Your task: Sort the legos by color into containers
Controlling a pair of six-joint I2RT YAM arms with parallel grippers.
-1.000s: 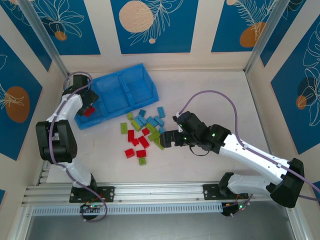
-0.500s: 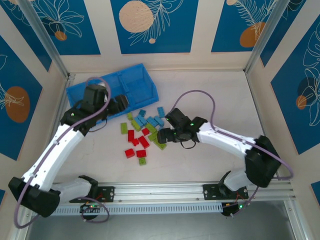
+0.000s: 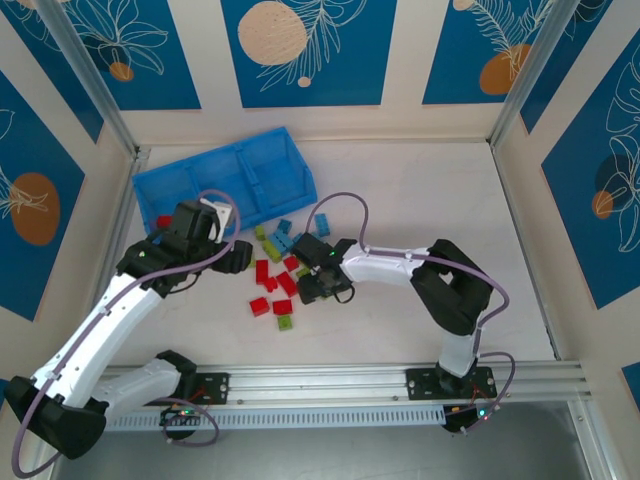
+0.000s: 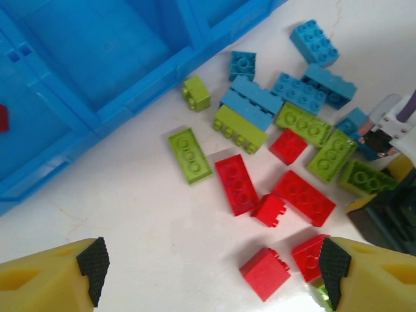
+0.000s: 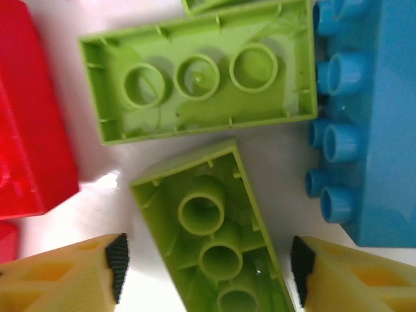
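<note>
The legos [image 3: 285, 265] lie in a loose red, light blue and yellow-green pile mid-table. The blue bin [image 3: 225, 185] sits behind them, with one red brick [image 3: 163, 221] in its left compartment. My left gripper [image 3: 237, 257] hovers open just left of the pile; in its wrist view a red brick [image 4: 265, 273] lies on the table between the open left gripper's [image 4: 214, 270] fingers. My right gripper [image 3: 310, 289] is low over the pile, and the open right gripper [image 5: 208, 263] straddles an upside-down yellow-green brick [image 5: 214, 240] without touching it.
Another upturned yellow-green brick [image 5: 195, 78], a blue brick [image 5: 364, 130] and a red brick [image 5: 26, 130] crowd round the right fingers. The bin's front wall [image 4: 130, 104] lies close behind the pile. Bare table spreads to the right [image 3: 450, 200].
My left arm has swung from the bin's left compartment over to the pile's left side. My right gripper has slid left and down into the pile, over the yellow-green brick.
</note>
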